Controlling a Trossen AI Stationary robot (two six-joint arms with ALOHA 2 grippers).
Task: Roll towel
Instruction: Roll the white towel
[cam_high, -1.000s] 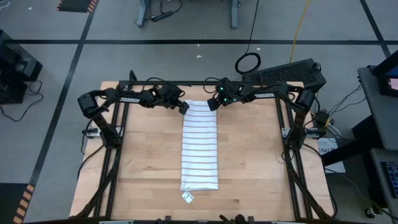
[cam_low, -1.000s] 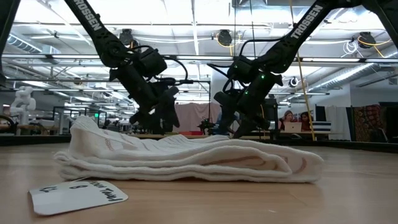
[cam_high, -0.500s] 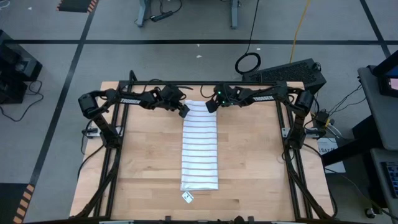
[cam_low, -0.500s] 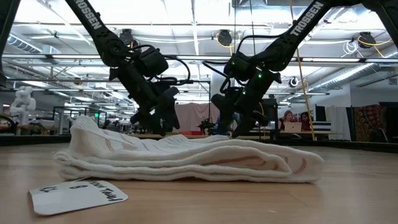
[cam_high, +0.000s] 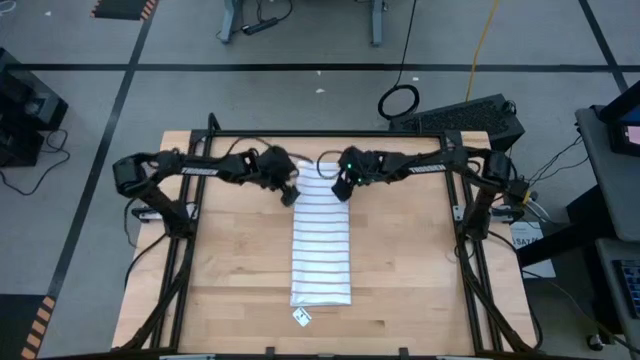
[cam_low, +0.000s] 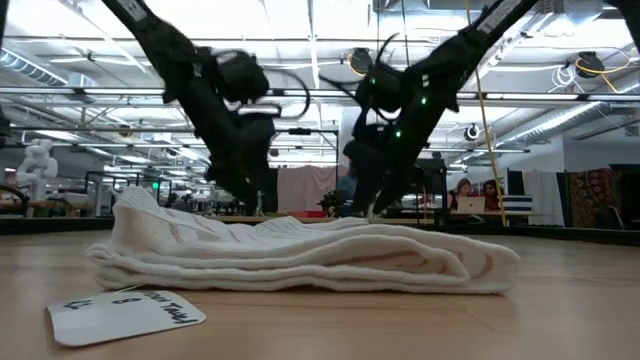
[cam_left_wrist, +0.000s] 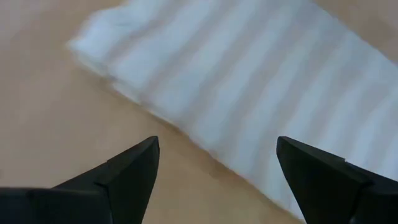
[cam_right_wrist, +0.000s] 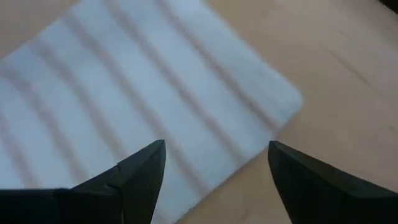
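The left gripper (cam_high: 291, 193) hangs with its fingers (cam_left_wrist: 134, 169) spread wide and holding nothing, the striped towel (cam_high: 321, 235) lying flat just ahead of their tips, its left edge between them. The right gripper (cam_high: 339, 189) is likewise wide apart and empty, fingers (cam_right_wrist: 144, 171) straddling the towel's far right corner on the wooden table (cam_high: 420, 260).

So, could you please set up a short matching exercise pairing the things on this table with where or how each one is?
Things:
1. towel
2. tag
3. left pincer
4. right pincer

States:
A. small white slip by the towel's near end
B. open at the towel's far right corner
C. folded into a long striped strip
D. open at the towel's left edge

Pairs: 1-C, 2-A, 3-D, 4-B
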